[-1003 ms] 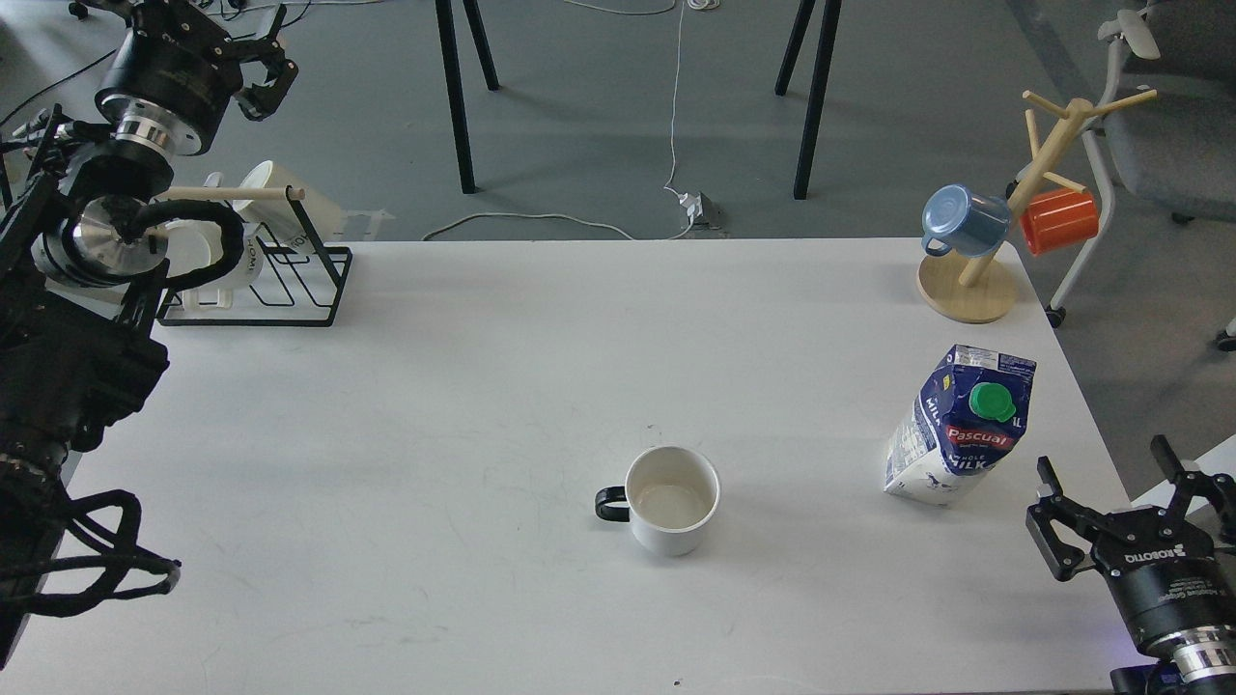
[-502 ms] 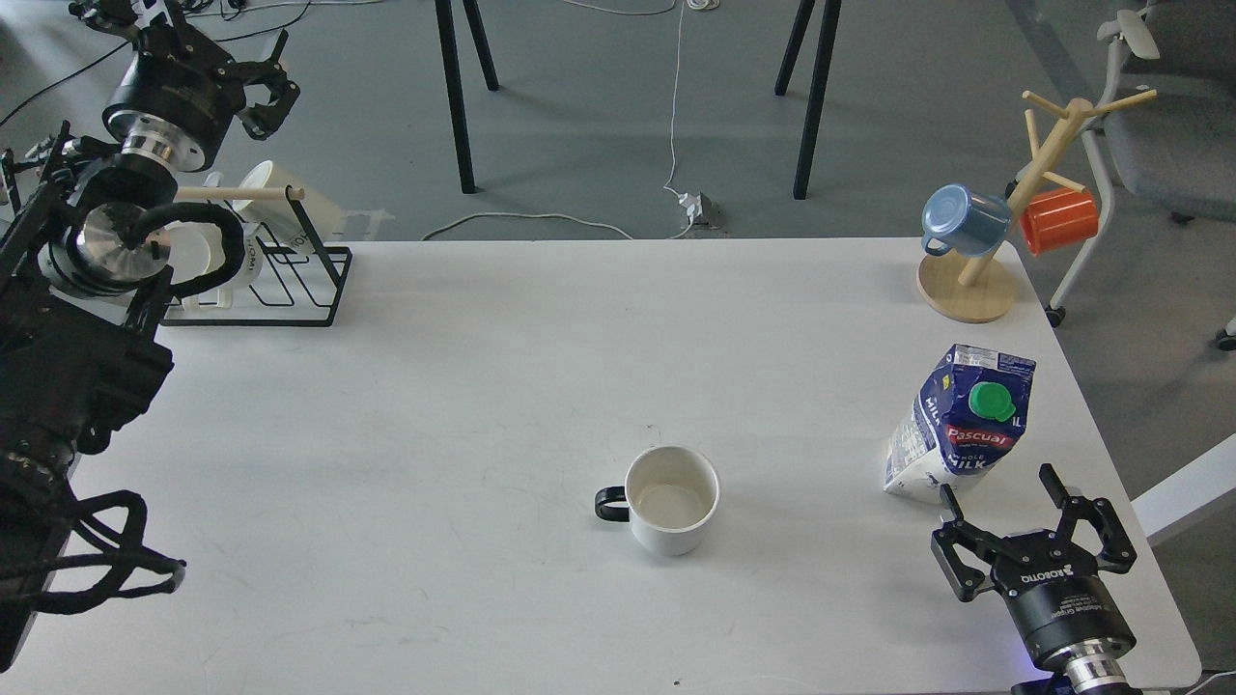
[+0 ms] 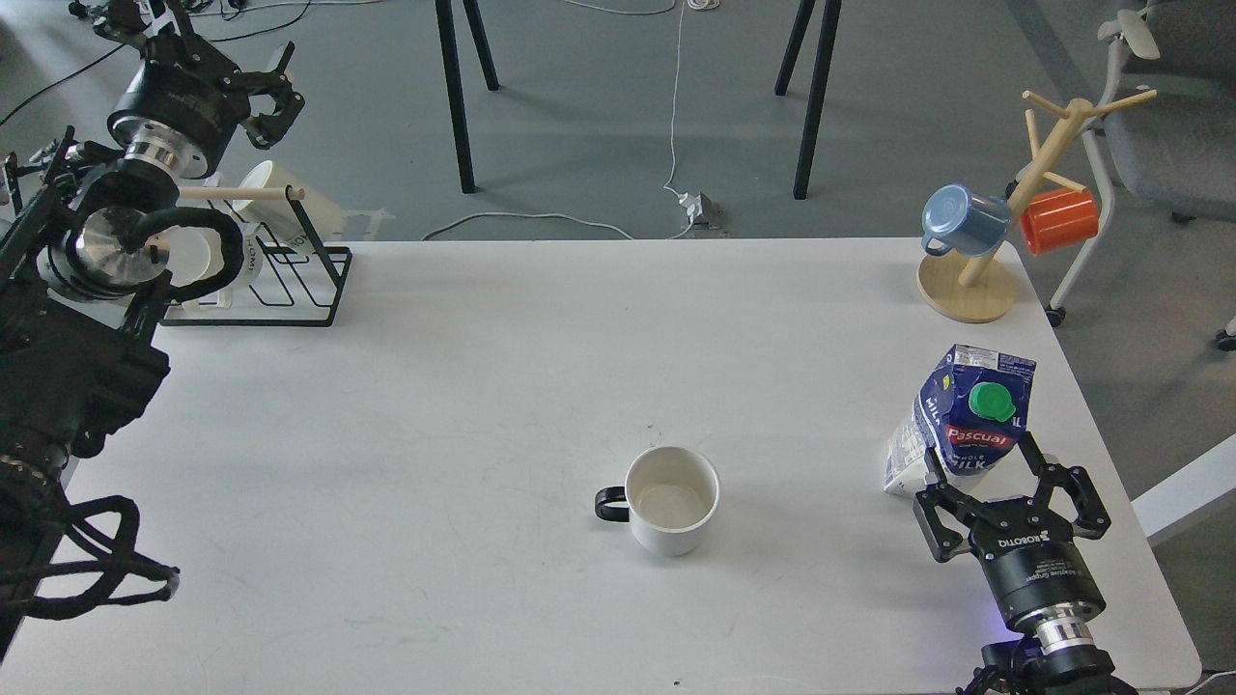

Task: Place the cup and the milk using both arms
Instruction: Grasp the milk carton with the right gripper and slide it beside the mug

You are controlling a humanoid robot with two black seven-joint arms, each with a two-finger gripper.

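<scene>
A white cup [image 3: 672, 499] with a black handle on its left stands upright and empty near the middle front of the white table [image 3: 502, 367]. A blue Pascual milk carton [image 3: 962, 422] with a green cap stands at the right side. My right gripper [image 3: 981, 461] is open, its fingers on either side of the carton's lower part, not closed on it. My left gripper [image 3: 268, 89] is raised far back left, beyond the table edge above a rack, fingers apart and empty.
A black wire rack [image 3: 263, 263] with white cups and a wooden rod stands at the back left. A wooden mug tree [image 3: 1004, 232] with a blue mug [image 3: 961, 221] and an orange mug [image 3: 1059, 220] stands at the back right corner. The table's right edge is close to the carton.
My right gripper has moved left and forward from the table's right edge until its open fingers straddle the milk carton. My left gripper has shifted slightly. Cup and carton have not moved.
</scene>
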